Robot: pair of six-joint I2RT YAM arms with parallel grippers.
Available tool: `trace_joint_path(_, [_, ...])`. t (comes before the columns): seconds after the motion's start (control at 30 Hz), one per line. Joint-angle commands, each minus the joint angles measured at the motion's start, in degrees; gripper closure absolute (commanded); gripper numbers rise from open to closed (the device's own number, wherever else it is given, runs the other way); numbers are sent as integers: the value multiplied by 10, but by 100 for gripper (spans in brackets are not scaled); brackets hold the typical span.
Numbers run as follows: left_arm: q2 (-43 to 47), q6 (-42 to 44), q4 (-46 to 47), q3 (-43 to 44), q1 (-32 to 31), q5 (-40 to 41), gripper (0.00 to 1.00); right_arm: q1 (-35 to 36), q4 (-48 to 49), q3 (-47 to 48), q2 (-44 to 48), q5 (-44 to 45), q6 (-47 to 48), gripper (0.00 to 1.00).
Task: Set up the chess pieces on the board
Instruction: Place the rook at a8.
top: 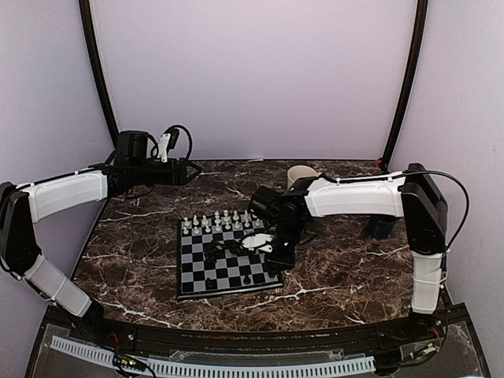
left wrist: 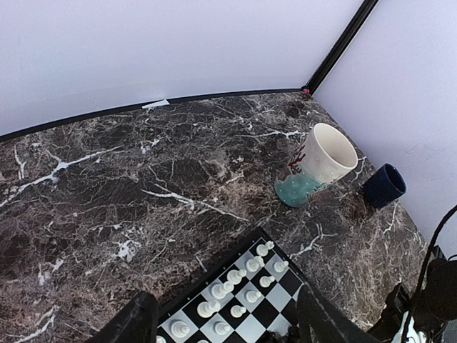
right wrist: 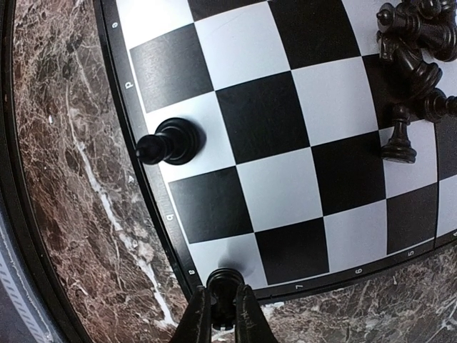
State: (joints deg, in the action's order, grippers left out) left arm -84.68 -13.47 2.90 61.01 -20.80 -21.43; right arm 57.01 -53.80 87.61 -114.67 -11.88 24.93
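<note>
Right wrist view: right gripper (right wrist: 223, 309) closed on a black piece (right wrist: 223, 281), one finger on each side of it. The piece is at a corner square of the board (right wrist: 285, 143), by the rim letter a. Cannot tell whether its base touches the square. Along the same board edge a second black piece (right wrist: 171, 139) appears upright on a light square. Toward mid-board a lone black pawn (right wrist: 398, 139) lies on its side. Next to it a heap of black pieces (right wrist: 418, 39) lies tumbled together.

Left gripper (left wrist: 227, 296): fingers spread wide, nothing between them. It hangs above the bench off the board's far left corner, well apart from any piece.

Progress (judgement):
- White pieces (top: 220, 221) stand in two rows along the board's far edge. That side looks finished.
- Black side is barely begun. Only a few pieces are upright near the board's near edge, and most are in the mid-board heap.
- Left to do: seat the held piece, then clear the heap into the two near rows.

Surface: the bench (top: 134, 260) is dark brown marble with white veining, and the board lies flat on it. A cream mug (left wrist: 314, 168) with a teal base stands beyond the board's far right corner. A dark blue cup (left wrist: 383, 186) sits farther out from the board, close to the wall.

Room: plain pale walls on three sides, black frame poles in the corners.
</note>
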Motion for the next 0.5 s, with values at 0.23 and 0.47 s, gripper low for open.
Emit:
trace_joint_path(0.23, [4, 6, -13, 17, 0, -11, 31, 6, 6, 11, -20, -13, -4, 87])
trace_joint_path(0.47, [0, 6, -17, 20, 0, -12, 31, 6, 8, 6, -21, -7, -6, 74])
